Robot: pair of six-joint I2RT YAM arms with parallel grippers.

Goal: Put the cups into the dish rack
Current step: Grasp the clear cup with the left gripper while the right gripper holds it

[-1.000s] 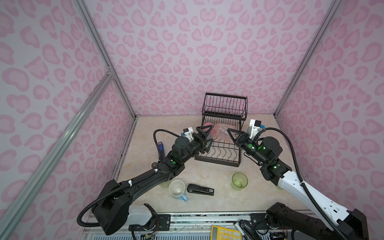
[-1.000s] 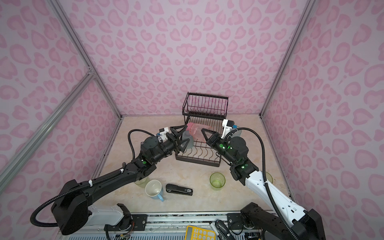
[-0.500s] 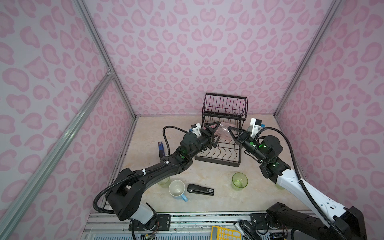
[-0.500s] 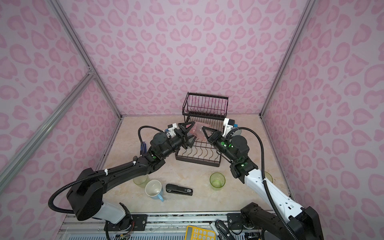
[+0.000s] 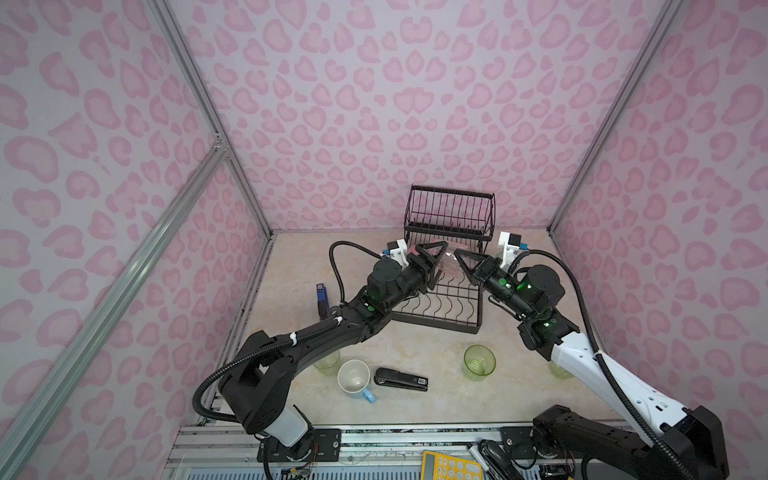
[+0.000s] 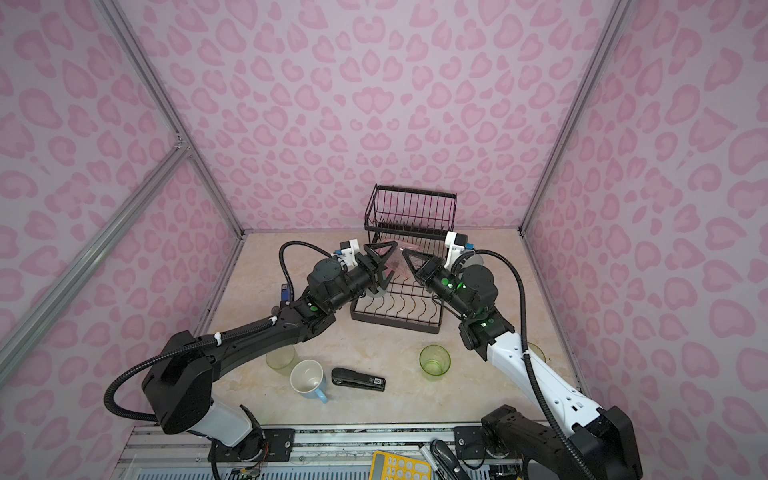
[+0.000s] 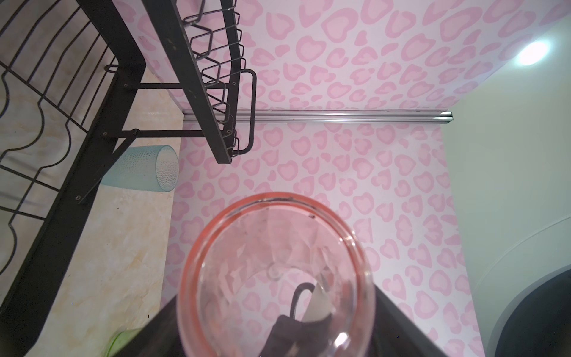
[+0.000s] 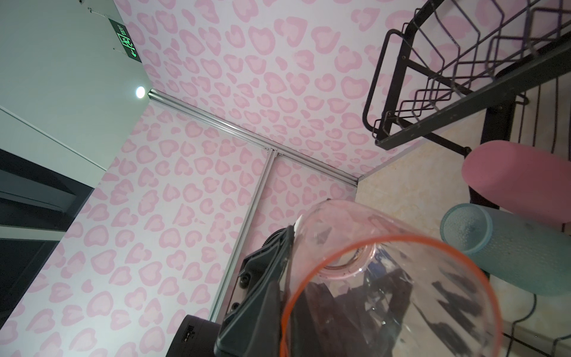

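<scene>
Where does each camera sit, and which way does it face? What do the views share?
Top views: stereo pair high at the front, looking down at the table; left arm, right arm, left gripper and right gripper show by the dish rack.
Left wrist: on the left arm, looking past its fingers at the pinkish cup and rack.
Right wrist: on the right arm, facing that cup from the opposite side; one finger shows.
Shared: both wrist views show the cup and rack.

In the right wrist view a green sign on the pale wall bears an arrow and characters too blurred to read; the label on the black stapler is unreadable
</scene>
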